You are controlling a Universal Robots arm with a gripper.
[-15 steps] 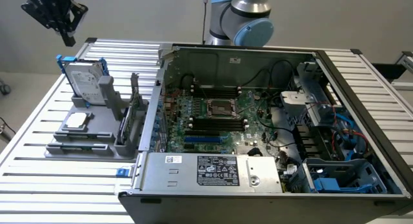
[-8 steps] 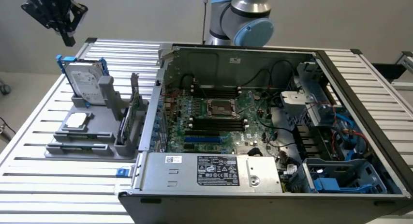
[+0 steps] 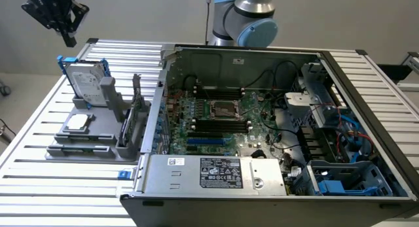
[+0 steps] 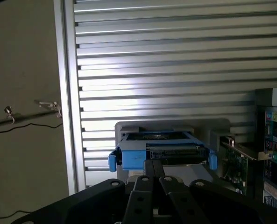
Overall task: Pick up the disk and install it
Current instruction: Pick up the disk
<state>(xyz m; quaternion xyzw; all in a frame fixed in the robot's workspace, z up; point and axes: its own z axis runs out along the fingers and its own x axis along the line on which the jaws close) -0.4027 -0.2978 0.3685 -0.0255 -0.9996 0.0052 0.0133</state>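
Note:
The disk stands on edge in a grey holder on the slatted table, on the exterior view's left. It is a silver drive with a white label in a blue carrier. My gripper hangs well above it, shut, with nothing between its fingers. In the wrist view the disk is seen edge-on from above, just past my closed gripper, and well apart from it.
An open computer case lies on the exterior view's right, with a motherboard, a grey power-supply box and a blue drive bay. The holder also carries a small silver chip and an upright card.

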